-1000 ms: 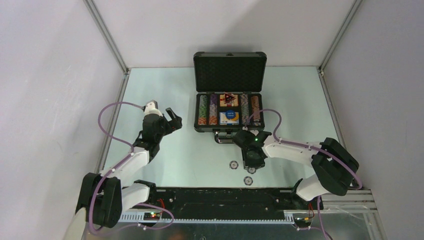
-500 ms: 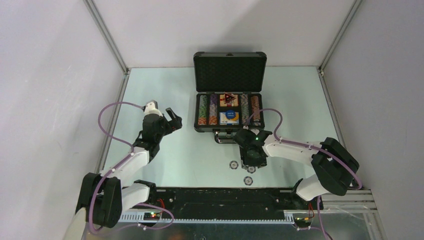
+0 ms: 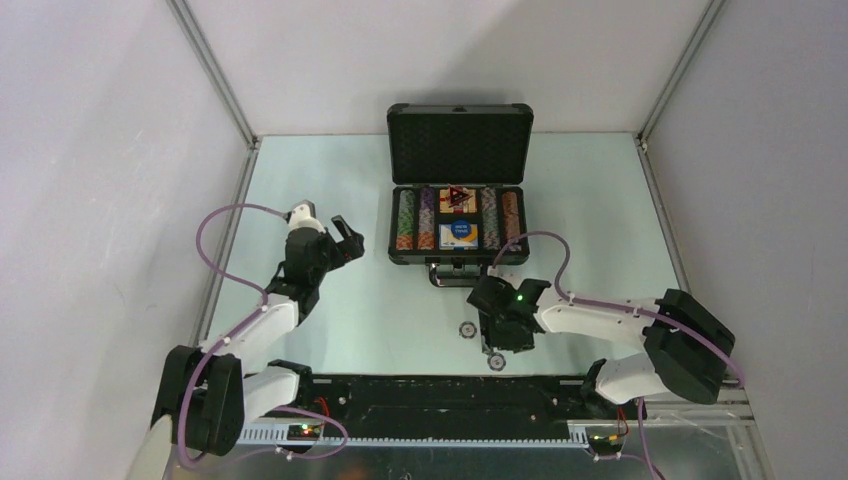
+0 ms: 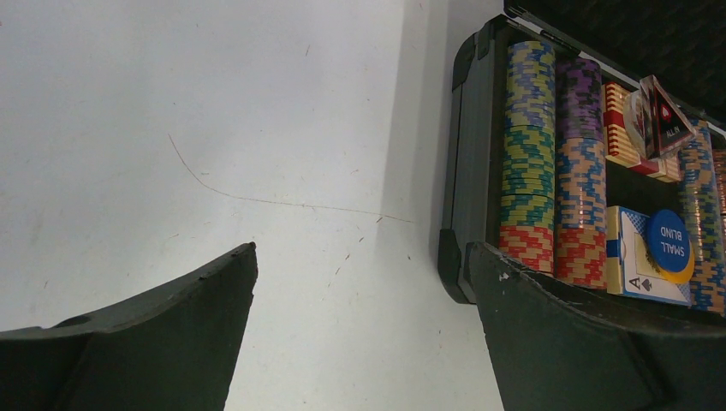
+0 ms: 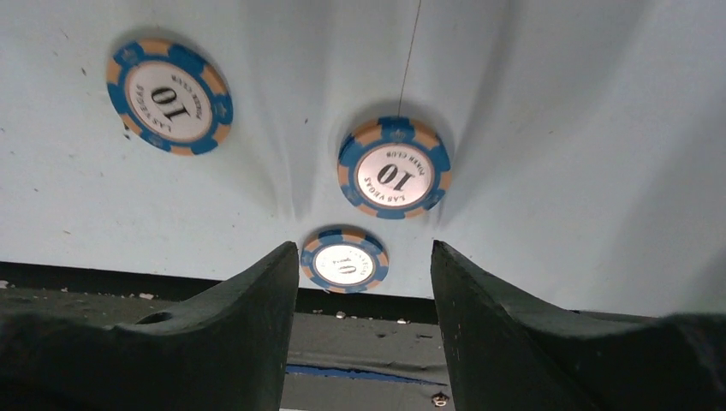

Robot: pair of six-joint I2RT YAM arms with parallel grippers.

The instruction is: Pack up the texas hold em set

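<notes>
Two slim, white-shelled robot arms, the left arm (image 3: 262, 322) and the right arm (image 3: 600, 312), carry bulky black joint housings. A thin lilac cable (image 3: 200, 240) runs along each. A small green light (image 3: 517, 297) glows just behind the right hand (image 5: 361, 257). The left hand (image 4: 361, 257) has matte, dark grey, wedge-shaped fingers (image 4: 171, 334), scuffed at their edges.

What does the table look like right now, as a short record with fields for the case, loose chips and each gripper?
briefcase: open, lid up, chip rows and blue small-blind button inside
loose chips: three blue-and-orange tens on the table, outside the briefcase
left gripper: open, empty, left of the briefcase
right gripper: open, empty, above the loose chips
</notes>
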